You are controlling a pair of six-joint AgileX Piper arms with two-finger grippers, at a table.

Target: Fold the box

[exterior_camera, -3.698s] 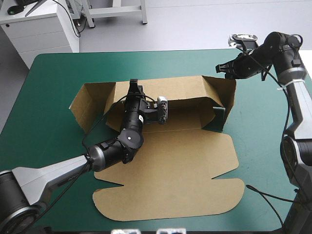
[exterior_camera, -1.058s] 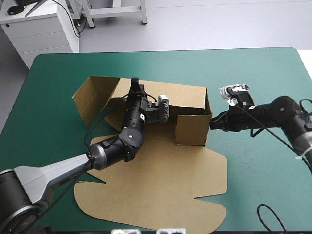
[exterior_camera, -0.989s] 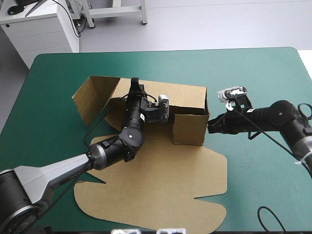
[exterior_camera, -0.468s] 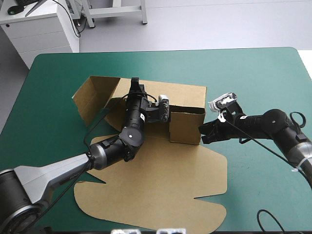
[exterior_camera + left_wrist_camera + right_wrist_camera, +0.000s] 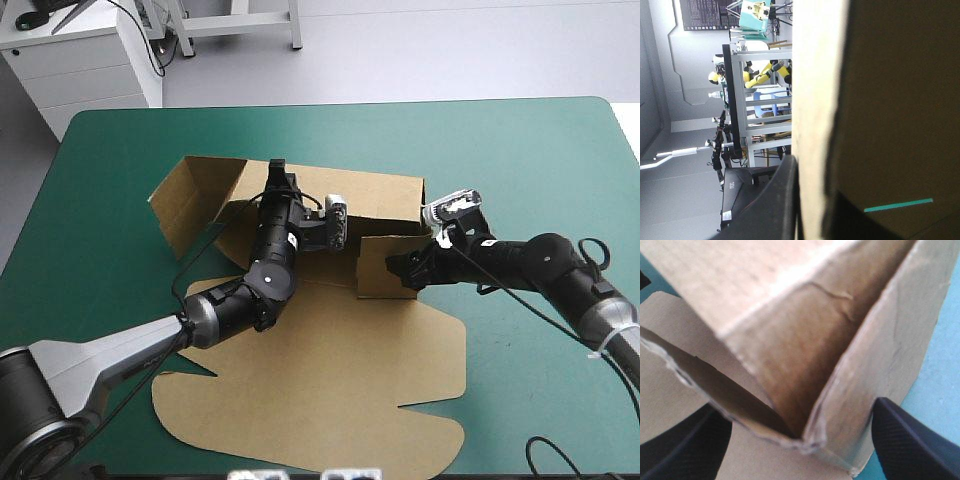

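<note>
High view: box (image 5: pixel 330 340) is mid-table (image 5: pixel 110 150), on the teal-green cover.
- Lid (image 5: pixel 300 420) lies flat, spread toward 6 o'clock.
- Back wall (image 5: pixel 385 197) is upright along the 12 o'clock side.
- Left end flap (image 5: pixel 190 205) is raised and splayed outward toward 10 o'clock.
- Right end flap (image 5: pixel 375 270) is upright and turned inward across the box floor on the 3 o'clock side, near the back wall's right end.
- Left arm enters from 8 o'clock and lies over the box floor. Left gripper (image 5: pixel 275 172) is at the top edge of the back wall, near its left end.
- Right arm enters from 3 o'clock. Right gripper (image 5: pixel 400 270) is low, right at the turned-in flap and touching it.

Left wrist view:
- The pale cut edge of the brown board runs straight out between the fingers, so the left gripper is clamped on the box wall, all but closed with the sheet in between.
- One black finger (image 5: pixel 775 200) presses the wall's outer face.
- The wall's inner face is in deep shadow and fills the other side, so the second finger is hard to make out there.
- A thin sliver of teal-green cover shows past the shadowed side.

Right wrist view:
- Right gripper's fingers (image 5: pixel 910 440) stand well apart, wide bases out to either side.
- A folded corner of the box sits between them, two brown panels meeting at a crease that runs away from the gripper.
- The panel edge nearest the gripper is frayed.
- More flat brown board lies under the corner on one side, teal-green cover on the other.
- Cannot tell whether either finger presses the board.
</note>
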